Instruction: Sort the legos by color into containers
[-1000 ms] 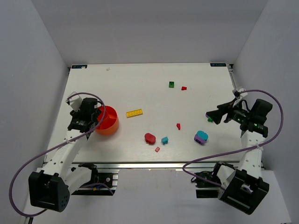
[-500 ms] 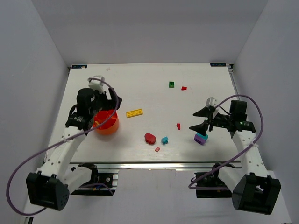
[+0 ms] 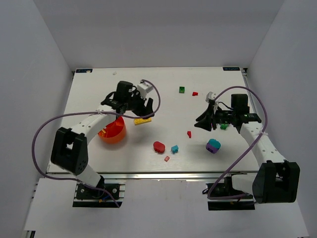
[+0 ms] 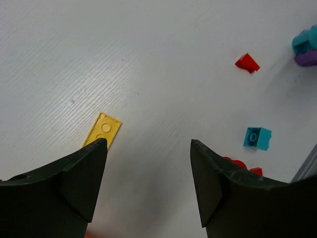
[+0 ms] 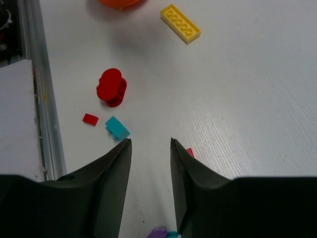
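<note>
The yellow lego (image 3: 142, 120) lies right of the orange bowl (image 3: 113, 131). My left gripper (image 3: 143, 113) hovers open just over it. In the left wrist view the yellow lego (image 4: 102, 130) pokes out beside the left fingertip, and nothing sits between the jaws (image 4: 147, 144). My right gripper (image 3: 199, 122) hangs above the table's right middle, near a small red lego (image 3: 189, 134). Its jaws (image 5: 150, 141) stand narrowly apart with nothing between them, and the red lego (image 5: 190, 151) peeks out by the right finger.
A bigger red lego (image 3: 158, 146), a teal one (image 3: 174, 148) and a tiny red one (image 3: 167, 158) lie near the front edge. A purple-and-teal stack (image 3: 213, 146) sits to their right. Green (image 3: 182, 89) and red (image 3: 195, 93) legos lie at the back, another green one (image 3: 224, 127) under the right arm.
My left arm has swung from over the bowl rightwards to the yellow lego. My right arm has moved left and back from the purple stack, and its jaws have narrowed.
</note>
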`<state>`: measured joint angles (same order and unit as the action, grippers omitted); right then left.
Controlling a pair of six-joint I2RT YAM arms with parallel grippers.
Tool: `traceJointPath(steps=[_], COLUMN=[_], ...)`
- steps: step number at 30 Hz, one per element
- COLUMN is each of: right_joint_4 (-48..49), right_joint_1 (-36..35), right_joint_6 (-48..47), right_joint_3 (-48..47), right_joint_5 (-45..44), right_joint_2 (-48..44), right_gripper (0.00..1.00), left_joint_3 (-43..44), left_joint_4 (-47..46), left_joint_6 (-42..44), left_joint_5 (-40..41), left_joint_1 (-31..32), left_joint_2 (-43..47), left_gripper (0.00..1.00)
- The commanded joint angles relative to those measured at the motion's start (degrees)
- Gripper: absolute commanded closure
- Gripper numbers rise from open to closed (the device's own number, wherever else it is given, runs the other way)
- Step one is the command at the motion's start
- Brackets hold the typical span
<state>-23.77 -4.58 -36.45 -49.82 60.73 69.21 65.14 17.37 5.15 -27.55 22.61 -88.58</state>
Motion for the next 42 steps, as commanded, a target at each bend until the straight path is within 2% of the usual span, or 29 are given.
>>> traceJointPath(steps=[1, 4, 9, 21, 25, 31, 42], right_joint_4=[0.74, 1.18, 2.67, 0.13, 0.39, 0.39, 0.21], right_joint_1=[0.27, 0.53, 1.68, 3.96, 4.05, 5.81, 6.95], right_joint_6=[0.76, 0.06, 0.33, -1.61, -1.70, -1.79, -2.14], right_joint_3=[-0.37, 2.00, 3.77, 3.42, 3.59, 3.68, 3.94], right_joint_5=[-2.45, -2.90, -1.84, -1.58, -1.58, -1.32, -0.44], right_joint_2=[-1.27, -3.99, -7.51, -6.89, -7.16, -7.34, -7.95], right_gripper=[0.55, 0.41, 0.34, 0.33, 0.33, 0.33, 0.33], left_joint_3=[3.41, 4.37, 7.36, 10.88, 11.23, 12.19, 13.52], left_joint_4=[4.87, 4.87, 6.10, 6.71, 7.86, 8.38, 10.67], left_joint_6=[9.34, 13.56, 19.19, 22.01, 23.50, 25.08, 25.53], left_joint_5=[5.11, 10.65, 15.59, 23.77, 21.67, 23.60, 22.72], left_joint_1=[5.23, 8.14, 9.47, 10.00, 10.00, 10.00, 9.47], left_joint_2=[-3.44, -7.30, -11.61, -20.14, -21.02, -22.34, -26.39], left_gripper=[0.23, 0.23, 0.20, 0.18, 0.21, 0.22, 0.32])
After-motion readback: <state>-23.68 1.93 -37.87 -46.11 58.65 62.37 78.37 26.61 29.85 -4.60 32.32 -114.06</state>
